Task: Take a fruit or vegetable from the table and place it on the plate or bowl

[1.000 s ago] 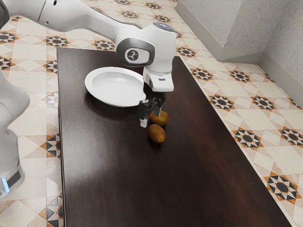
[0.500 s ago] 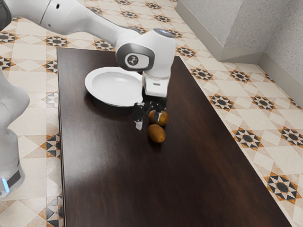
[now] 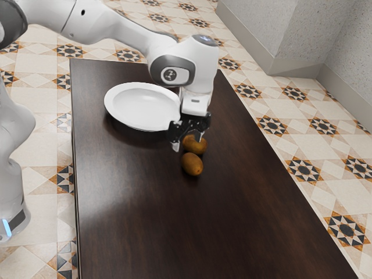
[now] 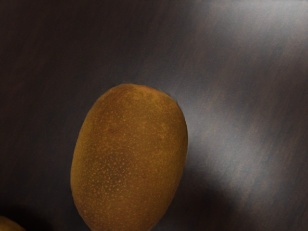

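Observation:
Two brown kiwis lie side by side mid-table: the far kiwi point(image 3: 195, 145) and the near kiwi point(image 3: 192, 164). My gripper point(image 3: 188, 137) hangs open just over the far kiwi, one finger on its plate side and the other at its far side, neither visibly touching it. In the wrist view the near kiwi point(image 4: 130, 159) fills the middle, and an edge of the far kiwi point(image 4: 6, 224) peeks in at the corner. A white plate point(image 3: 142, 106) holding nothing sits on the table toward the exterior view's left of the gripper.
The dark wooden table point(image 3: 232, 221) has wide bare room in front of the kiwis and toward the exterior view's right. The plate's rim lies close to the gripper's left finger. Patterned tile floor surrounds the table.
My hand has turned at the wrist and shifted slightly toward the exterior view's right, centring over the far kiwi. The fingers stay open. Kiwis and plate have not moved.

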Motion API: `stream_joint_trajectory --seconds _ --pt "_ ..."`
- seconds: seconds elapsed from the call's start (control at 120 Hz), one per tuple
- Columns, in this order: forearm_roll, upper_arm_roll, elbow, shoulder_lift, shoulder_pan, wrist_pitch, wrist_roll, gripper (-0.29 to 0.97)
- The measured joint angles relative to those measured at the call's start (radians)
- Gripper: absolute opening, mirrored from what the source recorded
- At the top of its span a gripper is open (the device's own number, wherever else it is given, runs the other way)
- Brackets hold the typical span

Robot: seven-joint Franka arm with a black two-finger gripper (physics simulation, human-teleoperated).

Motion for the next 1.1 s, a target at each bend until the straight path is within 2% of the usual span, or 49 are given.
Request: stream_joint_trajectory --seconds 0.475,0.775,0.958,1.1 --pt "-0.009 -0.002 0.009 0.097 -0.026 0.085 0.063 0.66" --pt "-0.049 -0.002 0.009 0.157 -0.024 0.120 0.083 0.64" --pt "-0.097 0.000 0.008 0.159 -0.022 0.130 0.091 0.49" --pt "-0.153 0.017 0.009 0.160 -0.019 0.142 0.092 0.26"
